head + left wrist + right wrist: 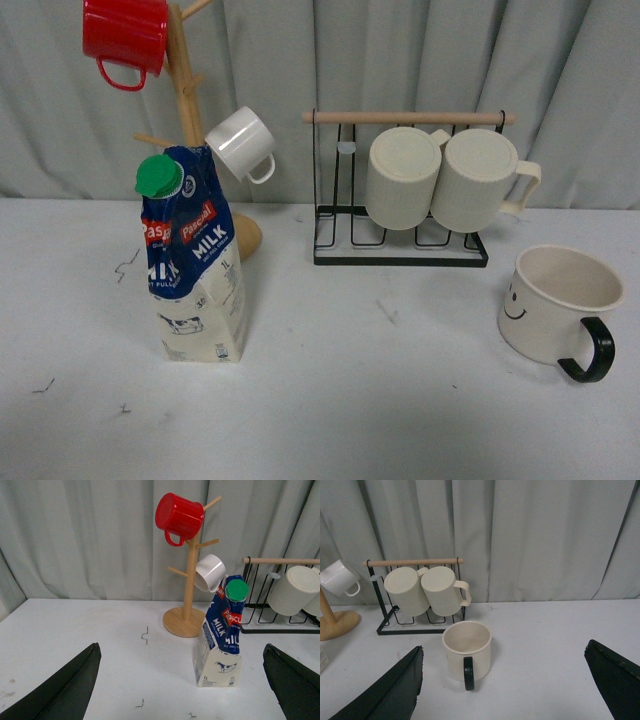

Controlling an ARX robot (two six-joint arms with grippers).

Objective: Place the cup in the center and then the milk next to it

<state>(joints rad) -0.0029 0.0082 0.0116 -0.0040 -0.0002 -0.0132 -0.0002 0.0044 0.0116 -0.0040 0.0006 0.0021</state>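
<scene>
Both grippers open above the white table [330, 400]; neither touches a task object.
Left gripper [181, 650]: jaws spread wide, with the tall blue-and-white milk carton with green cap [195, 270] upright ahead, apart from both fingers. Right gripper [505, 647]: jaws equally wide, with the wide cream-white mug with black handle and smiley face [555, 300] upright ahead, untouched. Front view: carton is left of centre, just in front of the wooden mug tree [185, 90]. Mug is at lower right, near the black wire rack [400, 250], well apart from the carton.
</scene>
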